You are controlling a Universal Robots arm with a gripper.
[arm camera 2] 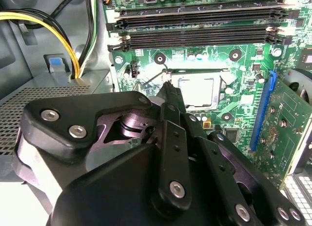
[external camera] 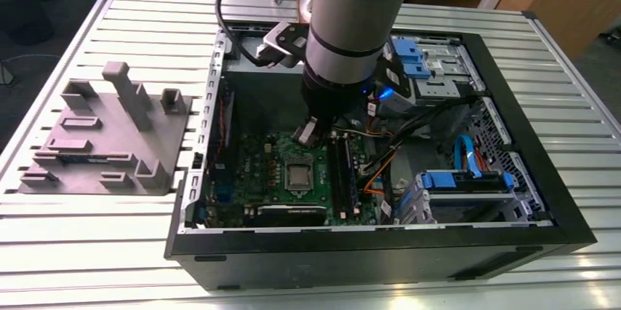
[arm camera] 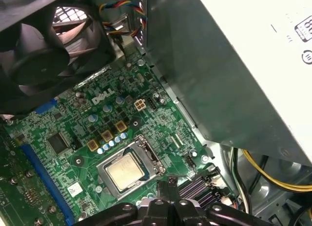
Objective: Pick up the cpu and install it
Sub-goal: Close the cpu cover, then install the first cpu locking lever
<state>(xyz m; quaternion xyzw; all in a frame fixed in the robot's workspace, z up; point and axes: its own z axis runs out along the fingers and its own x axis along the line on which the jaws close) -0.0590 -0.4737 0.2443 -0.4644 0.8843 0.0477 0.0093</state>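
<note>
Green board [arm camera: 161, 123] lies under me, inside the open computer case [external camera: 388, 252]. My claw [arm camera: 168, 183] is pinched shut with nothing in it. Its tip is low over the board, just beside the shiny frame [arm camera: 148, 155]. A little past it, the cpu [arm camera: 123, 170] lies flat in that frame. I think it is seated, so I should go slow and keep off its top. Farther off are the fan [arm camera: 44, 55] and the grey box [arm camera: 234, 65].
</note>
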